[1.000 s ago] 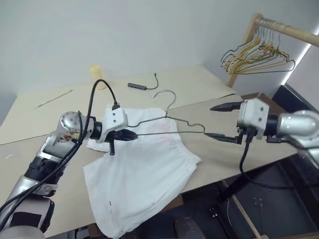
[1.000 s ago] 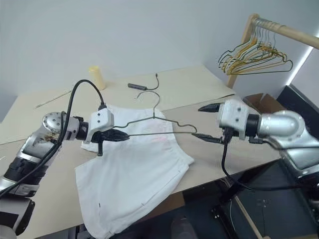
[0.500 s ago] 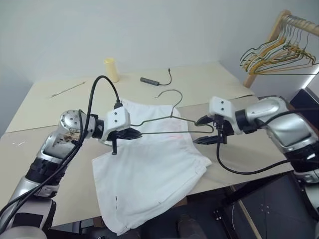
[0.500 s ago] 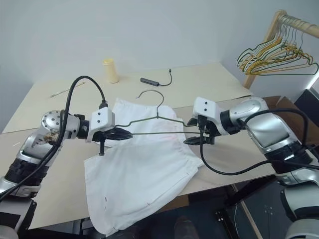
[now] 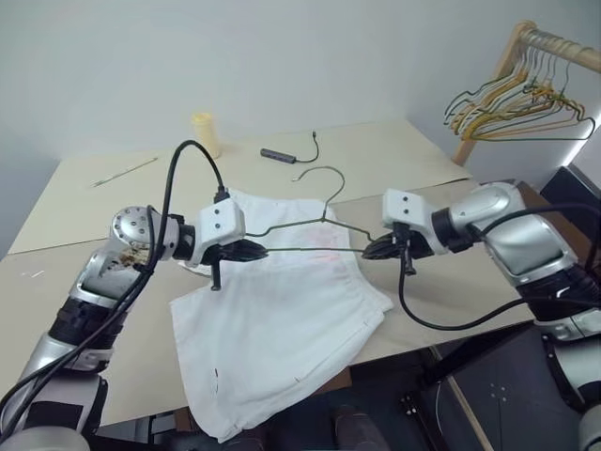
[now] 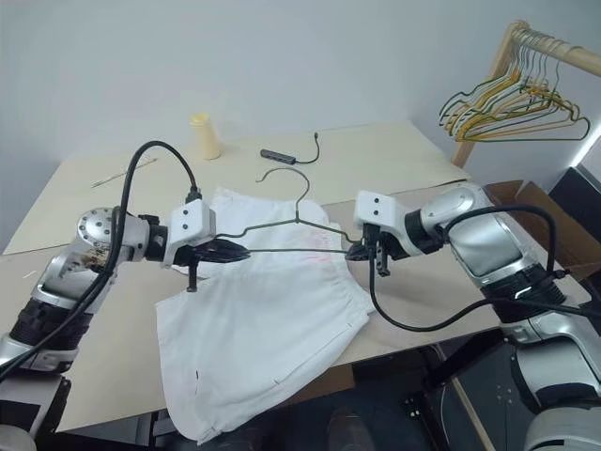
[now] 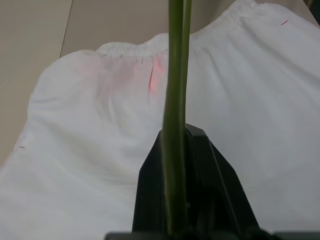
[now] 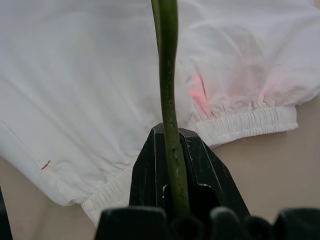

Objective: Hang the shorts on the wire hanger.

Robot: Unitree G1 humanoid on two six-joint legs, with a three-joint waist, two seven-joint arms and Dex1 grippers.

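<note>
The white shorts lie flat on the table, waistband toward the right, with faint pink stains near the waist. The thin olive-grey wire hanger hangs in the air just above them, hook pointing away from me. My left gripper is shut on the hanger's left end. My right gripper is shut on its right end. In both wrist views the wire runs up between black fingers pinched onto it, with the shorts beneath.
A yellow cup, a black cable with adapter and a thin stick lie at the table's far side. A wooden rack with a bunch of coloured hangers stands at the right. The table's near edge runs under the shorts' hem.
My right gripper came in from the right, open, reached the hanger's right end and shut on it. The left gripper kept its hold. The camera has shifted.
</note>
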